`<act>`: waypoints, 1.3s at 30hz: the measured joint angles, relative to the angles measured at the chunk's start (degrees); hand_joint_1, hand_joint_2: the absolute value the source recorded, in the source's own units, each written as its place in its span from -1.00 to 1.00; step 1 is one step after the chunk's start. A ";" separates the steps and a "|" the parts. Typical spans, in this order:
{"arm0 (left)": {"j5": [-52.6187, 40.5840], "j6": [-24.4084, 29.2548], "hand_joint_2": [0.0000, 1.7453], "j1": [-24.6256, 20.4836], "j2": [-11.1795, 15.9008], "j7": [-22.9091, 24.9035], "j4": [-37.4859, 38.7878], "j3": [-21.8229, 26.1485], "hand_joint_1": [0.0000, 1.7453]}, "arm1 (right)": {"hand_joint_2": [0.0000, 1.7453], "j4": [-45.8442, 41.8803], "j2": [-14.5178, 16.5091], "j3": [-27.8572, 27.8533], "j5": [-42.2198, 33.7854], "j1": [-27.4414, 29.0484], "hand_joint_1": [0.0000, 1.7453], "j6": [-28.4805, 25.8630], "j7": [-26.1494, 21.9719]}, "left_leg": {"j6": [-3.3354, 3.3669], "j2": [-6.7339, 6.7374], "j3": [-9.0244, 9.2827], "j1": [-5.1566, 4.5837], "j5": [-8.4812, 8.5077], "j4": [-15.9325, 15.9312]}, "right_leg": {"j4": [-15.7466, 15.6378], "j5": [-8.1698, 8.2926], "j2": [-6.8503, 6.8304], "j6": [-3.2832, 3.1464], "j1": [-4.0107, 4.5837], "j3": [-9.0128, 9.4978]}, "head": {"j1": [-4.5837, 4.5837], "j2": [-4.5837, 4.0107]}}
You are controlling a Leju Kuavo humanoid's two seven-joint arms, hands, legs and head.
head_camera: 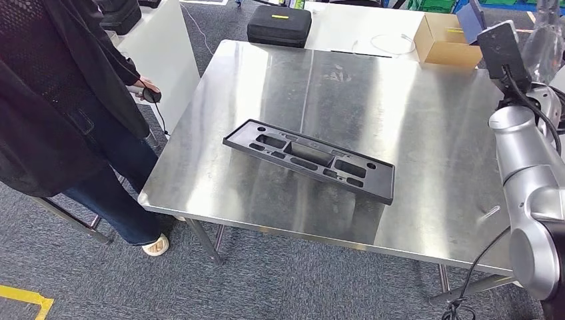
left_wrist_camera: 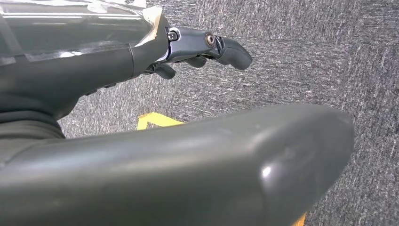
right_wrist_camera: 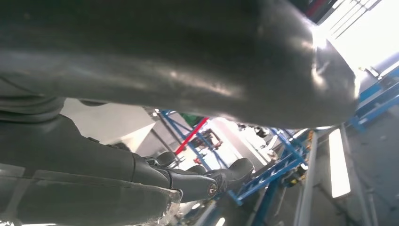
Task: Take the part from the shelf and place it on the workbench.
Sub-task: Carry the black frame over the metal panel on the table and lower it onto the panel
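From my remote station, the black part (head_camera: 308,159) lay flat near the middle of the steel workbench (head_camera: 426,120), held by neither hand. The left hand (left_wrist_camera: 188,94) hung over grey carpet with nothing in it, its fingers (left_wrist_camera: 230,51) apart; the right hand (right_wrist_camera: 188,117) was likewise unladen, fingers (right_wrist_camera: 226,176) loosely extended. A person (head_camera: 60,113) stood at the bench's edge.

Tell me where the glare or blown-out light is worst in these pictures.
Head view: soft sheen streaks on the steel workbench, black part stays readable. Right wrist view: ceiling light blown out white beside the right hand. Left wrist view: even light, only small glints on the hand.
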 joint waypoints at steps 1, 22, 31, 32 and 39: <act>0.00 0.00 -1.00 0.00 0.02 0.00 0.00 0.02 -1.00 | -1.00 -0.13 -0.21 -0.63 0.11 0.23 -1.00 -0.01 -0.01 | 0.00 0.01 0.01 0.00 0.00 0.00 | 0.00 0.00 0.01 0.00 0.00 0.00 | 0.00 0.00; 0.17 0.00 -1.00 0.08 0.05 -0.69 0.00 0.16 -1.00 | -1.00 -0.94 -1.96 -4.89 -0.89 2.28 -1.00 0.76 -1.04 | 0.00 -0.12 0.05 0.01 0.00 0.01 | -0.01 -0.01 -0.11 0.01 0.00 0.03 | 0.00 0.00; 0.67 -0.14 -1.00 0.73 0.33 -1.94 0.00 1.27 -1.00 | -1.00 -1.64 -7.29 -17.56 -8.10 14.63 -1.00 2.11 -11.39 | 0.16 -0.40 0.06 -0.01 -0.11 0.01 | -0.07 -0.16 -0.26 0.24 -0.02 0.16 | -0.02 0.00; 0.47 -0.20 -1.00 0.76 0.34 -1.95 0.00 1.32 -1.00 | -1.00 -2.37 -7.71 -19.62 -10.52 17.10 -1.00 3.05 -13.39 | 0.18 -0.46 0.08 0.00 -0.13 0.01 | -0.08 -0.20 -0.31 0.30 -0.01 0.19 | -0.02 0.00; -0.40 -0.96 -1.00 1.29 0.56 -1.89 0.00 1.46 -1.00 | -1.00 -20.34 -4.51 -40.89 -29.88 40.75 -1.00 23.71 -21.80 | 0.36 -1.42 0.11 -0.04 -0.33 -0.02 | -0.11 -0.57 -1.23 0.76 -0.01 0.68 | -0.04 0.00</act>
